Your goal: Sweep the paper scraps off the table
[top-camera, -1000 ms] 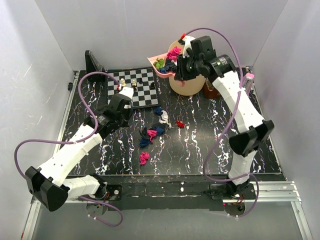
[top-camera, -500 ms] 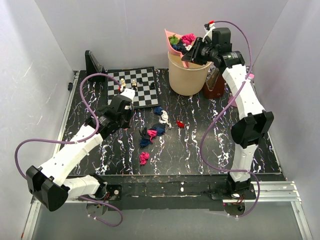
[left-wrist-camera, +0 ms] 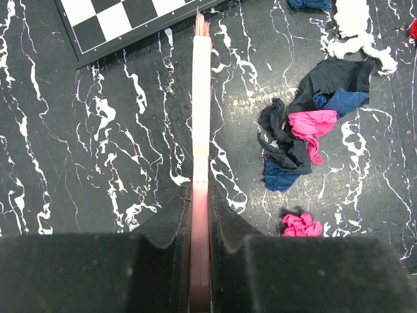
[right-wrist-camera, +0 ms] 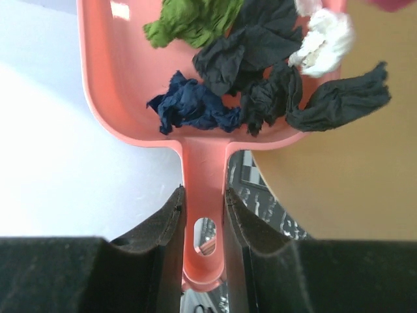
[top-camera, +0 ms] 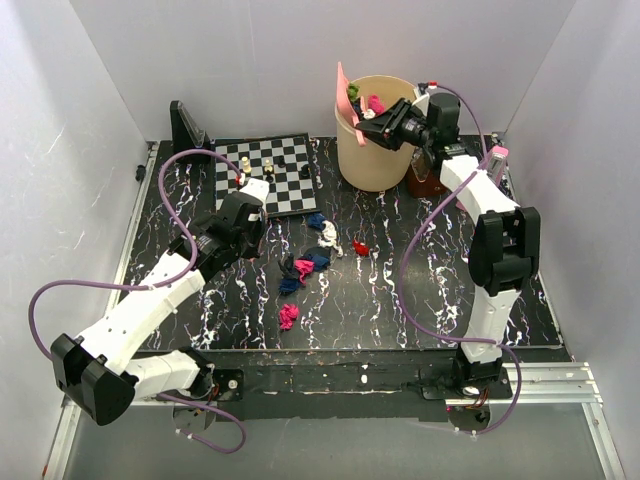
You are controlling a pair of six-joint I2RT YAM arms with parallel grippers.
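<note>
Because crumpled, scraps [right-wrist-camera: 260, 98]: light, soft; ahead of right gripper [right-wrist-camera: 203, 195], which clamps pan [right-wrist-camera: 111, 85] handle.
Brush [left-wrist-camera: 201, 98]: stiff; left gripper [left-wrist-camera: 201, 192] pinches it.

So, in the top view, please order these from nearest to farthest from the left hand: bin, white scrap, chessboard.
1. Chessboard, just beyond the left hand.
2. White scrap, to its right on the table.
3. Bin, far right, at the back.

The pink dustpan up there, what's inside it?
Crumpled paper scraps lie in the dustpan: one green, one dark blue, one white and several blackish ones. The far rim runs out of the picture, so more may be hidden.
</note>
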